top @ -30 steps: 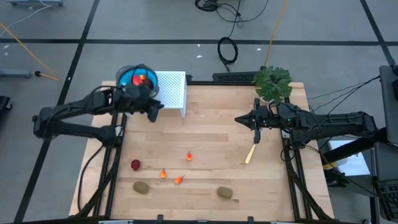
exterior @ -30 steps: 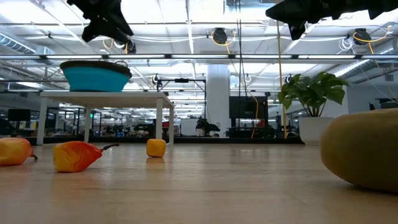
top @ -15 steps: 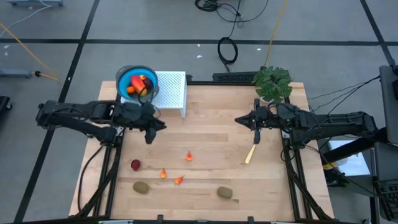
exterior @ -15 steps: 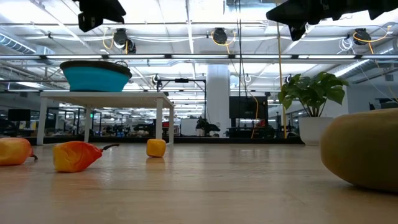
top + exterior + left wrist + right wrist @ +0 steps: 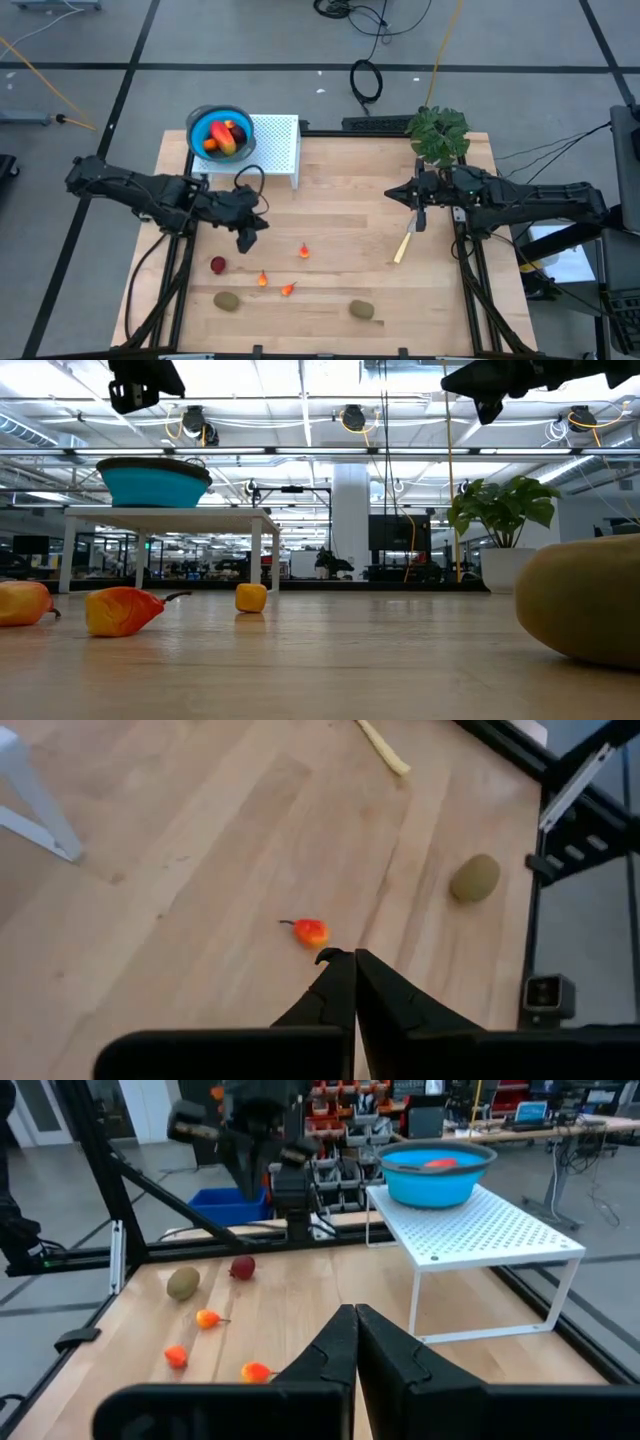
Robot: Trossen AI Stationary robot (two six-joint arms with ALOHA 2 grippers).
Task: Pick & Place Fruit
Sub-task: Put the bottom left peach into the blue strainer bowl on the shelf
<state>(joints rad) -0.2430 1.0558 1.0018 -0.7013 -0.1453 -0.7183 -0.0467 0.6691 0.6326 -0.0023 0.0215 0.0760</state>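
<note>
Left end effector [image 5: 247, 237] closed, holding nothing, hovering over the table [image 5: 350, 200] just beside the small orange-red bit [image 5: 304, 250] on the bowl-side half. In the left wrist view its fingers [image 5: 338, 982] meet tip to tip right above that bit, with a kiwi [image 5: 474, 878] farther off and the pale stick [image 5: 384, 747] beyond.

Right end effector [image 5: 420, 212] also closed and empty, just starting to move near the plant [image 5: 438, 133], right above the upper end of the pale stick.

Fruit positions:
- Blue bowl [image 5: 197, 128] on the white rack [image 5: 277, 147] holds a red-orange oval [image 5: 228, 136] plus an orange piece.
- On the table: dark red ball [image 5: 217, 264], two more orange-red bits [image 5: 262, 279] and [image 5: 288, 289], left kiwi [image 5: 227, 300], and the other kiwi near the front edge.

Step judgement: several fruits binned, left arm is between placements and lining up for another pick, likely the nearest orange-red bit.

Next move calls for:
- opening the fingers
- centering over the bit
- descending to the table
- closing gently; the piece is tiny, could slip or roll aside

Then lift and carry to the bowl, clearing the rack edge.
</note>
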